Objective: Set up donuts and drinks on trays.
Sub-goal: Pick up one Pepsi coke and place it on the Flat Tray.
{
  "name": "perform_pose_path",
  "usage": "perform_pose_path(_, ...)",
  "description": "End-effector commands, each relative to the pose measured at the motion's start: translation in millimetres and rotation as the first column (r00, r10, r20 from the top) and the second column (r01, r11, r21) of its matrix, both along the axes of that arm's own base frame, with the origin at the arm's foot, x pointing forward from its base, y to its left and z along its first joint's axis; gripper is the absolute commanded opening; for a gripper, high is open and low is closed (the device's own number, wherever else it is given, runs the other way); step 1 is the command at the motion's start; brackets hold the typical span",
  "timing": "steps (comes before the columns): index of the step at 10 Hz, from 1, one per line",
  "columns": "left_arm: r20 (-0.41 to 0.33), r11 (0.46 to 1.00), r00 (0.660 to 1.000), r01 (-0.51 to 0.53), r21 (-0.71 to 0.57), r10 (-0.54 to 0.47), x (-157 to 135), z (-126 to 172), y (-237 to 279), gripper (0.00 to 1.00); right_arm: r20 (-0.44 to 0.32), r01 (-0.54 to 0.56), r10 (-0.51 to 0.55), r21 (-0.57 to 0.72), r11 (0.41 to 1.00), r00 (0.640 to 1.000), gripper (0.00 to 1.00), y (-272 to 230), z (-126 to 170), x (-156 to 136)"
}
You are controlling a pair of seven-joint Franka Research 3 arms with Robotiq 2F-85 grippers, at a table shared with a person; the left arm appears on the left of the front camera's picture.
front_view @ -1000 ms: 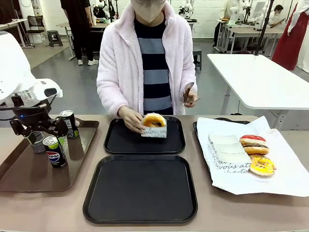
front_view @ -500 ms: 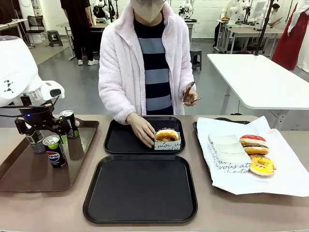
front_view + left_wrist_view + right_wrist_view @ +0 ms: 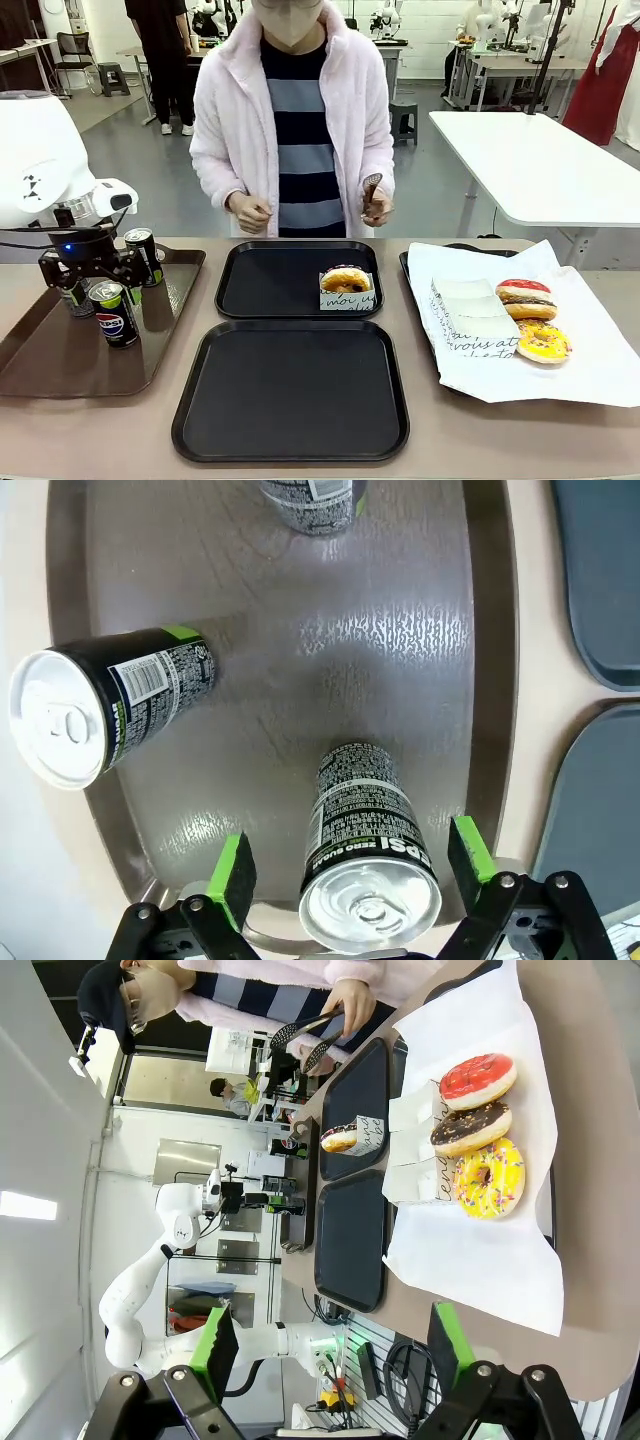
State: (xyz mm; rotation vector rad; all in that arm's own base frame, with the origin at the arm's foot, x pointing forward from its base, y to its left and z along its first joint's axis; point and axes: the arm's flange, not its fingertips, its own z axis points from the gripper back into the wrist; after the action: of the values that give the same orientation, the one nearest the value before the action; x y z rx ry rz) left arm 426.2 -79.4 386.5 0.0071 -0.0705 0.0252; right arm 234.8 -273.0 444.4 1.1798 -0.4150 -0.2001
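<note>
On the brown tray [image 3: 40, 365] at the left, my left gripper [image 3: 98, 275] hangs open just above the Pepsi can [image 3: 112, 314]. In the left wrist view that can [image 3: 365, 865] stands between the green pads [image 3: 232, 875] with a gap on each side. Two more dark cans [image 3: 143, 255] [image 3: 75, 296] stand beside it. One sleeved donut [image 3: 346, 284] sits on the far black tray [image 3: 270, 285]; the near black tray [image 3: 290, 390] is bare. My right gripper [image 3: 333, 1348] is open and holds nothing, high above the table's right end.
A white-paper-lined tray [image 3: 470, 365] at the right holds red [image 3: 523, 290], chocolate [image 3: 470, 1128] and yellow [image 3: 543, 342] donuts and spare sleeves [image 3: 470, 315]. The person stands at the far edge, tongs [image 3: 371, 195] in one hand, both hands off the table.
The person set the sleeved donut down on the far tray's right side and drew both hands back. My left gripper drifted slightly right above the cans, still open.
</note>
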Motion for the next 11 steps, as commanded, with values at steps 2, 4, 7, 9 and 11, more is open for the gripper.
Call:
perform_pose_path(2, 0.007, 0.999, 0.999, -0.035, 0.008, 0.035, 0.2, -3.0, -2.0, 1.0, 0.021, -0.005, 0.005, 0.008, 1.0, 1.0, 1.0, -1.2, -0.6, 0.0)
perform_pose_path(4, 0.02, 0.999, 0.999, -0.043, -0.005, 0.044, 0.6, -5.3, -1.6, 0.77, 0.021, -0.005, 0.005, 0.008, 1.0, 1.0, 1.0, -1.2, -0.6, 0.0)
perform_pose_path(7, -0.043, 0.995, 0.994, -0.098, -0.007, 0.097, -0.7, -2.7, -3.0, 0.0, 0.021, -0.005, 0.005, 0.008, 1.0, 1.0, 1.0, -1.2, -0.6, 0.0)
perform_pose_path(9, -0.081, 0.993, 0.989, -0.121, 0.01, 0.121, -0.7, -1.3, -4.0, 0.0, 0.021, -0.005, 0.005, 0.008, 1.0, 1.0, 1.0, -1.2, -0.6, 0.0)
perform_pose_path(11, -0.095, 0.991, 0.986, -0.134, 0.014, 0.135, 0.0, 0.3, -3.6, 0.0, 0.021, -0.005, 0.005, 0.008, 1.0, 1.0, 1.0, -1.2, -0.6, 0.0)
